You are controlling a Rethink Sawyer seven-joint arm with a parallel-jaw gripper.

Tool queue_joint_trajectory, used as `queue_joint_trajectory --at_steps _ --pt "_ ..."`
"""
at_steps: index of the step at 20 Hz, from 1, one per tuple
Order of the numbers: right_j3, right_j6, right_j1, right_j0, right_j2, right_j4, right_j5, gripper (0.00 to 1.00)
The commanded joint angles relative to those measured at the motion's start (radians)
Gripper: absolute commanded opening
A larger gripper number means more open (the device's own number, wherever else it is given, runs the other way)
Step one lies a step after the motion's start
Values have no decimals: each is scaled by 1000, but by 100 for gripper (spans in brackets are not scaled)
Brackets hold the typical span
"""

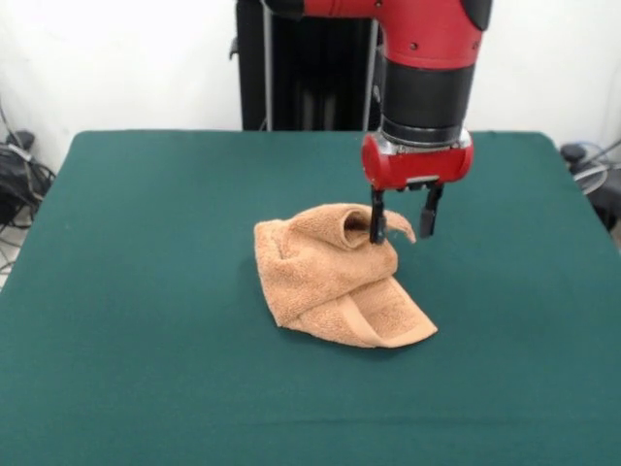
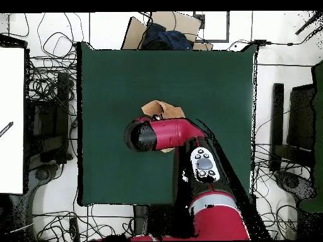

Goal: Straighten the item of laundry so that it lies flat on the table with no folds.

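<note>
The peach-orange towel (image 1: pixel 330 277) lies crumpled and folded over itself near the middle of the green table (image 1: pixel 146 291). One banded edge points toward the front right, and a rolled fold stands up at the towel's far side. My gripper (image 1: pixel 403 217) hangs straight down over the towel's right part, its jaws apart. Both fingers hover above the towel, with the raised fold and a towel corner behind and below them. In the overhead view the arm (image 2: pixel 164 134) covers the gripper and most of the towel (image 2: pixel 161 110).
The robot's pedestal (image 1: pixel 310 68) stands behind the table's far edge. Cables and equipment (image 1: pixel 19 175) lie off the table on both sides. In the overhead view a cardboard box (image 2: pixel 165 28) sits beyond the table's top edge.
</note>
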Motion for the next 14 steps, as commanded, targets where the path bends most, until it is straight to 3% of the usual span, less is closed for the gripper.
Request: queue_joint_trajectory --at_steps 1,13,14 --pt "-34 110 5 -3 -25 -23 -12 100" --pt "-22 95 37 -37 20 -2 -1 100" --pt "-21 90 37 -40 24 -5 -2 0"
